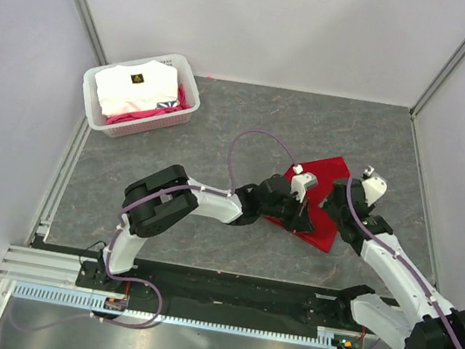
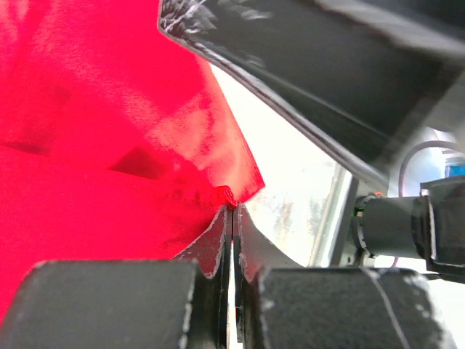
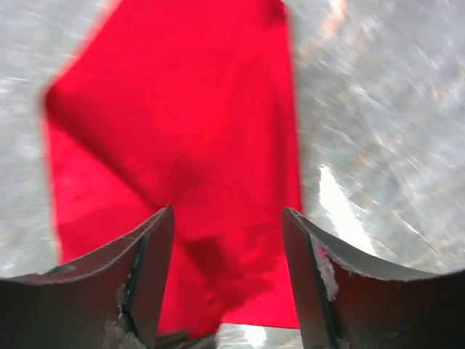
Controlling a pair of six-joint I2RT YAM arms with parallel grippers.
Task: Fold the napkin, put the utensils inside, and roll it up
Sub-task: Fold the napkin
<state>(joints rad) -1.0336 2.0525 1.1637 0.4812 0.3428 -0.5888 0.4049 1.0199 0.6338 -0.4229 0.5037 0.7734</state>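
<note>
Napkin (image 1: 328, 174): red cloth, laid on the grey worktop (image 1: 225, 111) right of centre in the top view, partly covered by both grippers; folds and a raised layer are seen in the left wrist view (image 2: 109, 145). Left gripper (image 1: 299, 213): set over the napkin's lower left part; in its own view (image 2: 232, 211) the jaws are pressed together, with a small rolled edge of the napkin pinched at their tips. Right gripper (image 1: 334, 205): placed at the napkin's right side; in its own view (image 3: 227, 214) the jaws are spread wide, with nothing held between them and the napkin (image 3: 189, 145) lying beyond and beneath, its far corner toward the top of the frame. Basket (image 1: 95, 91): white, slatted, kept at the upper left of the worktop, well apart from the napkin. Fabric (image 1: 140, 85): white and pink, folded, stacked inside the basket.
</note>
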